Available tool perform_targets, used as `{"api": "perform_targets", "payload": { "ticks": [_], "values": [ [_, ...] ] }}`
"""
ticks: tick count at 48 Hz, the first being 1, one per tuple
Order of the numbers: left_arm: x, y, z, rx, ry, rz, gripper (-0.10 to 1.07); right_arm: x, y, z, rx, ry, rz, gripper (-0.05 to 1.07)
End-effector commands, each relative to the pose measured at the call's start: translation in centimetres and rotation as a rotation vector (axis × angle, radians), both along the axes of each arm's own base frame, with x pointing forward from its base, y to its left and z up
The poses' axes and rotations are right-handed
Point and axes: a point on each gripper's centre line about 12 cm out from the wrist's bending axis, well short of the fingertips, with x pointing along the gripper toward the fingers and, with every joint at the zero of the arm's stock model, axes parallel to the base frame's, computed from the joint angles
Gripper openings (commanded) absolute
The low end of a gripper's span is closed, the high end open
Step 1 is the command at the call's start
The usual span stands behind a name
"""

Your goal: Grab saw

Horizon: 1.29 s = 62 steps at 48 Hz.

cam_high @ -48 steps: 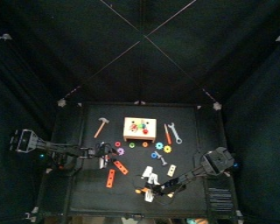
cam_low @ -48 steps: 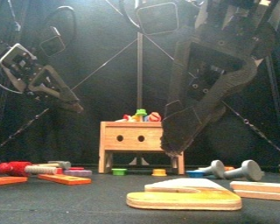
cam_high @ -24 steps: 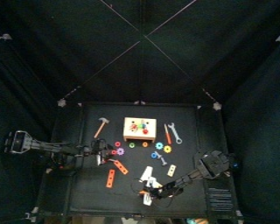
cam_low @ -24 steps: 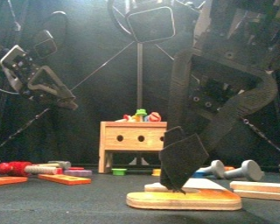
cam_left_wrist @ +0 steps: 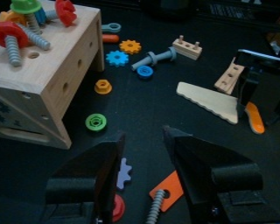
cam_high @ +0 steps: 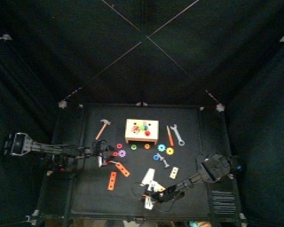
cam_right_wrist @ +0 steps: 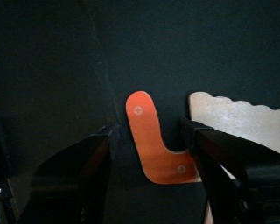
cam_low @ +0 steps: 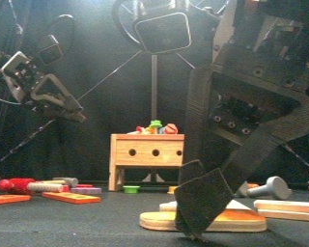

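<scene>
I have the right claw (cam_right_wrist: pixel 154 144) down at the table's (cam_high: pixel 74 182) front edge, jaws spread either side of the saw's (cam_right_wrist: pixel 213 131) orange handle, not yet pinching it. The cream blade lies just beyond the jaws. My left claw (cam_left_wrist: pixel 143 162) hangs open, well apart, above loose parts beside the wooden box (cam_left_wrist: pixel 43 83).

The saw (cam_left_wrist: pixel 215 99), with a flat cream toothed blade and an orange handle (cam_right_wrist: pixel 154 140), is lying flat on the table's front right part, its handle sitting between black jaws.
</scene>
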Motion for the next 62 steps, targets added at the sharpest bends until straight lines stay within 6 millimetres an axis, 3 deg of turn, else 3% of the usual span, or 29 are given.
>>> {"api": "perform_targets", "payload": {
  "ticks": [1,8,17,28,43,62],
  "values": [
    [0.2,0.1,0.5,0.006,-0.021,0.004,0.81,0.3,0.2,1.1,0.019,-0.022,-0.006,0.91],
    [0.2,0.1,0.4,0.006,-0.019,0.005,0.81,-0.1,0.0,0.5,0.017,-0.003,-0.012,0.87],
    [0.2,0.2,0.4,0.006,-0.019,0.007,0.81,-0.2,-0.1,0.6,0.013,-0.003,-0.012,0.71],
    [0.2,0.5,0.4,0.008,-0.019,0.019,0.81,0.1,-0.9,2.8,-0.030,-0.040,-0.019,0.53],
    [0.1,0.6,0.4,0.011,-0.019,0.024,0.81,0.8,-3.1,6.5,-0.068,-0.117,-0.047,0.52],
    [0.1,0.8,0.4,0.012,-0.018,0.029,0.81,1.7,-4.8,7.4,-0.077,-0.139,-0.085,0.52]
  ]
}}
